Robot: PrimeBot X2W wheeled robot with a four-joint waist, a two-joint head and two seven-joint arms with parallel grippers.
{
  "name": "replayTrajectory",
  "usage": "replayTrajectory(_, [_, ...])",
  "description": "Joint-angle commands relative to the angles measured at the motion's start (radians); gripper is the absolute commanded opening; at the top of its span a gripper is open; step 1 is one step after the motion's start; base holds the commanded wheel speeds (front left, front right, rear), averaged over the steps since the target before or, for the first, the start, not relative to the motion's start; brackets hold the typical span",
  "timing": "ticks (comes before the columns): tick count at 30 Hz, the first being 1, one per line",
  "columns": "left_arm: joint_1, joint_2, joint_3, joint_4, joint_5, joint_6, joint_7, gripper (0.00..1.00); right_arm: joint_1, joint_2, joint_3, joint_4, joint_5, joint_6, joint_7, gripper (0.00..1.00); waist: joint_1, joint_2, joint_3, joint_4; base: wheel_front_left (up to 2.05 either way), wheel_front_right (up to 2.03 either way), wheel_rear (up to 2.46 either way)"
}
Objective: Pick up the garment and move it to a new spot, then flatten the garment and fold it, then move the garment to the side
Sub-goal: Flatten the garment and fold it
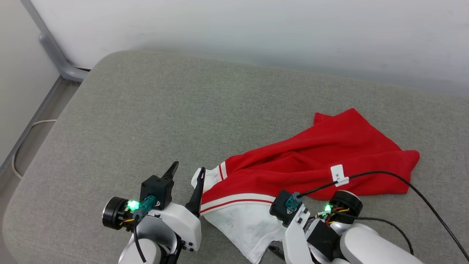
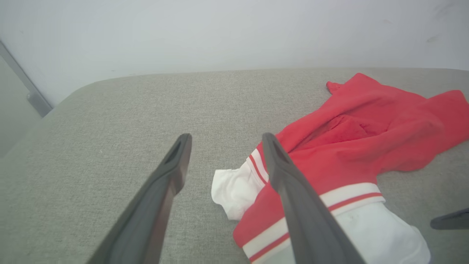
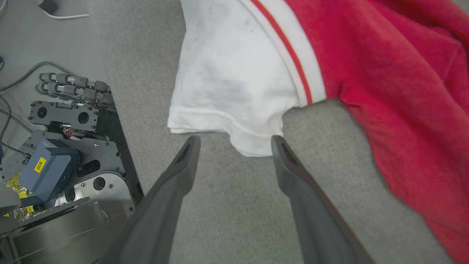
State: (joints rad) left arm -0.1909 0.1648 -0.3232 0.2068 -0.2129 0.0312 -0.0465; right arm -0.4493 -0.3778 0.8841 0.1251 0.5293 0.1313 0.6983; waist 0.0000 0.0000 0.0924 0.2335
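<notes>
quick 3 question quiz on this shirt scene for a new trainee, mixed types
1. True or false: the left end effector is clamped on the shirt.
2. What lies just beyond the tips of the right end effector? A) a bottle B) a white sleeve C) a towel
3. Fill in: the shirt lies crumpled on a grey ____.
Key: 1 false, its jaws are open; 2 B; 3 cushion.

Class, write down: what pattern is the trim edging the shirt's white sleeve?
The trim is white with one thin red stripe; right wrist view shows it best.
</notes>
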Motion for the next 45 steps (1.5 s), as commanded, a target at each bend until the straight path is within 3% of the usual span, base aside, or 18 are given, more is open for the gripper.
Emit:
replayTrajectory(1, [-0.008,-0.002,-0.002,0.001,0.000,0.005,-0.004,1.00,-0.020,0.003,0.013,0.011,0.004,-0.001,0.009,1.00,0.0000,0.0000,0.006,0.012,0.00,0.00,0.00])
replayTrajectory(8, [-0.014,-0.005,-0.008,-0.002,-0.004,0.011,-0.010,1.00,-0.074,0.010,0.088,0.098,-0.006,-0.001,0.030,1.00,0.0000,0.0000,0.025,0.044,0.00,0.00,0.00])
replayTrajectory(18, [-0.021,-0.010,-0.018,-0.003,-0.011,0.021,-0.016,1.00,-0.105,0.031,0.148,0.219,0.013,-0.001,-0.037,1.00,0.0000,0.0000,0.059,0.061,0.00,0.00,0.00])
replayTrajectory(19, [-0.022,-0.011,-0.019,-0.003,-0.011,0.022,-0.018,1.00,-0.108,0.031,0.158,0.229,0.015,-0.001,-0.039,0.48,0.0000,0.0000,0.063,0.062,0.00,0.00,0.00])
replayTrajectory(20, [-0.022,-0.011,-0.019,-0.002,-0.010,0.023,-0.019,1.00,-0.110,0.029,0.169,0.239,0.018,-0.001,-0.041,0.08,0.0000,0.0000,0.065,0.063,0.00,0.00,0.00])
replayTrajectory(21, [-0.023,-0.011,-0.020,-0.001,-0.011,0.024,-0.019,1.00,-0.111,0.024,0.184,0.247,0.019,-0.001,-0.041,0.00,0.0000,0.0000,0.067,0.064,0.00,0.00,0.00])
replayTrajectory(27, [-0.026,-0.007,-0.016,0.009,-0.018,0.033,-0.025,1.00,-0.133,-0.011,0.242,0.249,0.058,-0.001,-0.053,0.00,0.0000,0.0000,0.063,0.056,0.00,0.00,0.00])
replayTrajectory(34, [-0.004,0.007,-0.010,0.028,-0.030,0.035,-0.021,1.00,-0.155,-0.094,0.262,0.159,0.113,-0.001,-0.078,0.00,0.0000,0.0000,0.005,0.005,0.00,0.00,0.00])
replayTrajectory(40, [0.018,0.024,-0.003,0.033,-0.044,0.037,-0.015,1.00,-0.106,-0.234,0.218,0.058,0.151,-0.001,-0.077,0.00,0.0000,0.0000,-0.042,-0.049,0.00,0.00,0.00])
replayTrajectory(45, [0.038,0.033,-0.003,0.030,-0.055,0.036,-0.012,1.00,-0.028,-0.370,0.115,0.015,0.172,-0.001,-0.064,0.00,0.0000,0.0000,-0.057,-0.090,0.00,0.00,0.00])
